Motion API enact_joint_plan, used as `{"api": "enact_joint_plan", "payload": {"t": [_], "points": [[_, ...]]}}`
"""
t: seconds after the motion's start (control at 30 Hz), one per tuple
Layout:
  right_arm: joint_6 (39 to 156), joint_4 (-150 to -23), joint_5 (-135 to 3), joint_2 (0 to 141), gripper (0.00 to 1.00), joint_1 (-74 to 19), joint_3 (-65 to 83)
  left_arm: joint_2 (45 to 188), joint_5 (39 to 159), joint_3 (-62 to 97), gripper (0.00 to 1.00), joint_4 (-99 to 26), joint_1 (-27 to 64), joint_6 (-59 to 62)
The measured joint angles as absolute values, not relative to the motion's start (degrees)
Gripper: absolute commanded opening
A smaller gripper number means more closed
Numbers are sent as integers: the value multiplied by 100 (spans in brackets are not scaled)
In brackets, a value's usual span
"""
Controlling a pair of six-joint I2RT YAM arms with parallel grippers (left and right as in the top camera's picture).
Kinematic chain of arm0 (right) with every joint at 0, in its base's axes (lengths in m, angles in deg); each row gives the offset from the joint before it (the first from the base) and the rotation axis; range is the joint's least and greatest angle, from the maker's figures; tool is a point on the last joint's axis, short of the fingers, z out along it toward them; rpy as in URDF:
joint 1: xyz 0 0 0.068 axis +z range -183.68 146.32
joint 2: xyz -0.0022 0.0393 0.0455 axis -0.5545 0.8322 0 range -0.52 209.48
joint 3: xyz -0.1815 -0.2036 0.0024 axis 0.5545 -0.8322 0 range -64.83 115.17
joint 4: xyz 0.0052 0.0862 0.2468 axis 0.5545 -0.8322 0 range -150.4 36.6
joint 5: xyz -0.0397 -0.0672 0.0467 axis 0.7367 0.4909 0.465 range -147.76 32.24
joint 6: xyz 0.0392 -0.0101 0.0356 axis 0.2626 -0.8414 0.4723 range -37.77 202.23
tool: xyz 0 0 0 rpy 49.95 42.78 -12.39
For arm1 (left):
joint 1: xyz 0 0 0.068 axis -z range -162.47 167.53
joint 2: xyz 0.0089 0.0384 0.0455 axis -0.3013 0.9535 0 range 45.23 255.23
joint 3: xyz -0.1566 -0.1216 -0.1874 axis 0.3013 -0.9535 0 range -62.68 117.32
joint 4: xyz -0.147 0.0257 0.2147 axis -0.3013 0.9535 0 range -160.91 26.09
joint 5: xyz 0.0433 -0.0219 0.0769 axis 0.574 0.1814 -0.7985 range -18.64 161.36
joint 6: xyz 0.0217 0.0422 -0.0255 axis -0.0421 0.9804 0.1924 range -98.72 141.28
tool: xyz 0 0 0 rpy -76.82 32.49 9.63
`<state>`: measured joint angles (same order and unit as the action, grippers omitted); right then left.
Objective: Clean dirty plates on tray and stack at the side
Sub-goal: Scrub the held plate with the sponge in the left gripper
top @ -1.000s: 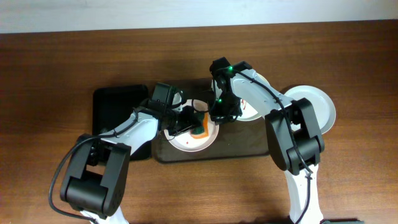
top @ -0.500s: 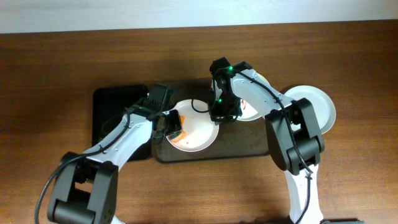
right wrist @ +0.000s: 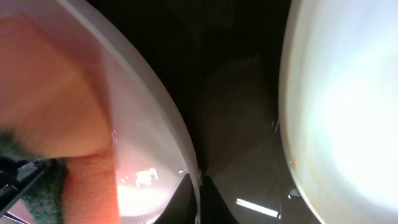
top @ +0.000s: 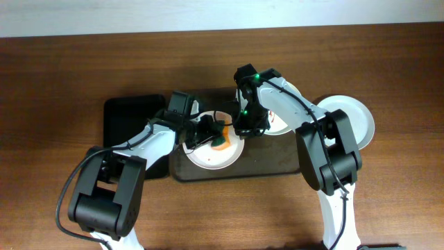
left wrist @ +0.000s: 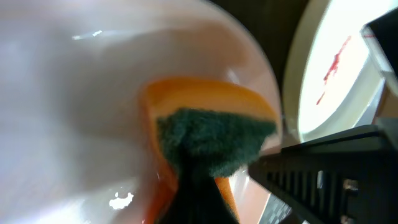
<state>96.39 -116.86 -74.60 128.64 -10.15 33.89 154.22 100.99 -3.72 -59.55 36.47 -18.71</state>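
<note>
Plate (top: pixel 208 158) at frame centre: left gripper (top: pixel 205 133) clamps an orange-green sponge (top: pixel 222 143) against it, right gripper (top: pixel 243 132) pinches its right rim. It sits on the tray (top: pixel 277 165); another plate (top: pixel 359 121) lies on the table (top: pixel 402 201), right of the tray.

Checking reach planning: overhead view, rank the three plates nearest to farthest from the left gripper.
1. Centre plate, on tray, beneath left gripper.
2. Smeared plate, tray's right end.
3. Side plate, off tray, far right.
</note>
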Motion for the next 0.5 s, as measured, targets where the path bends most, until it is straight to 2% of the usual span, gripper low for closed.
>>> {"api": "enact_joint_plan", "payload": {"t": [0.17,0.33,0.5], "points": [[9606,-11715,-7523,12864,4,-995,3371,15311,10121,-281,0,-4746,3442,-1476],[9593,-11717,-7523,12864,4,-995,3371,14592,9480,-335,0,-4397,3265,-958],[9593,-11719,-7523,12864,4,-993,3371,14509,9268,-357,0,-4279,3980,-1375]]}}
